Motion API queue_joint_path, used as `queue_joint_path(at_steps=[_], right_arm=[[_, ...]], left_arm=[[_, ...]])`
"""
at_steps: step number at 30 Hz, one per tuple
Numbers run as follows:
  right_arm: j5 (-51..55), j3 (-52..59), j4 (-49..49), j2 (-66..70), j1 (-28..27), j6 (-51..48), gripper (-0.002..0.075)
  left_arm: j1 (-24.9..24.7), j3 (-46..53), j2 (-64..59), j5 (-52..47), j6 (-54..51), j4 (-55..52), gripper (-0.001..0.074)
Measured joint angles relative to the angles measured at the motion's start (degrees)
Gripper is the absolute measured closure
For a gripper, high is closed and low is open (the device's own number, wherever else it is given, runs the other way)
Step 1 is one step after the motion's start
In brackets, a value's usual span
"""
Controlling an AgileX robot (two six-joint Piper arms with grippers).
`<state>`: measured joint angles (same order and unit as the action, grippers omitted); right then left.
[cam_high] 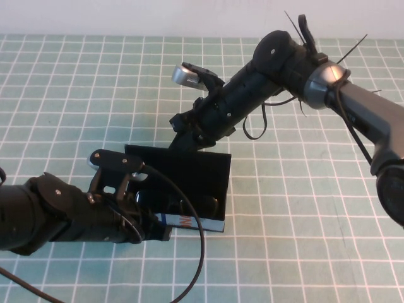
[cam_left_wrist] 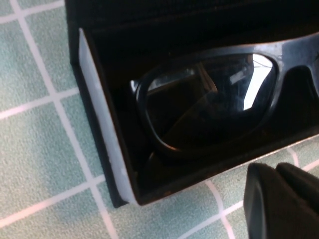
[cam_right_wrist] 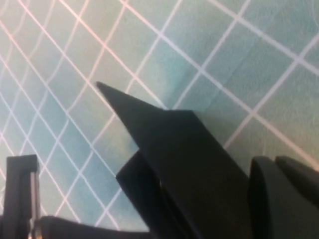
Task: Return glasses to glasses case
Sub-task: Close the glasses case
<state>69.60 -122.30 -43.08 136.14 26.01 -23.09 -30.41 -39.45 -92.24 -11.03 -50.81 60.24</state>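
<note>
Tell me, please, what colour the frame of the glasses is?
Black: the glasses have a thick black frame, clearest in the left wrist view.

High view angled down over table, both wrist views close, all sharing the glasses case (cam_high: 189, 183)

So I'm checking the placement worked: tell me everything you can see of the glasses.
The glasses are black, thick-rimmed, glossy plastic with dark reflective lenses. They lie inside the open glasses case, resting on its black interior; one lens and the bridge show, the rest is cut off. The left gripper hovers at the case's front; the right gripper is at the raised lid. Neither touches them visibly.
</note>
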Motion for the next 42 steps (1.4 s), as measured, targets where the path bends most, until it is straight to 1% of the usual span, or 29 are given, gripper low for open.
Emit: queue_joint_path(at_steps=[10, 14, 20, 25, 30, 36, 39, 42], right_arm=[[0.09, 10.77, 0.9, -5.81, 0.68, 0.69, 0.0737], [-0.01, 11.55, 1.12, -5.81, 1.88, 0.69, 0.0737], [-0.01, 11.71, 1.57, -5.81, 5.78, -0.21, 0.0737], [-0.01, 11.71, 2.54, -4.49, 6.75, -0.35, 0.0737], [-0.01, 11.71, 1.96, -3.89, 6.75, -2.4, 0.0739], [0.1, 11.6, 3.63, -5.8, 6.13, -4.4, 0.0739], [0.1, 11.7, 4.55, -8.9, 5.04, -4.53, 0.0739], [0.1, 11.7, 6.43, -13.18, 4.27, -5.39, 0.0739]], left_arm=[[0.0, 0.0, 0.0, 0.17, 0.0, 0.0, 0.0737], [0.0, 0.0, 0.0, 0.32, 0.0, 0.0, 0.0737], [0.0, 0.0, 0.0, 0.35, 0.0, 0.0, 0.0737], [0.0, 0.0, 0.0, -0.39, -0.76, -0.71, 0.0737], [0.0, 0.0, 0.73, -4.91, -4.04, -1.54, 0.0737], [0.0, 0.0, 6.28, -13.49, -5.68, -6.08, 0.0737], [0.0, 0.0, 10.81, -19.24, -7.02, -9.48, 0.0737], [0.0, -0.33, 16.06, -27.4, -8.75, -14.04, 0.0737]])
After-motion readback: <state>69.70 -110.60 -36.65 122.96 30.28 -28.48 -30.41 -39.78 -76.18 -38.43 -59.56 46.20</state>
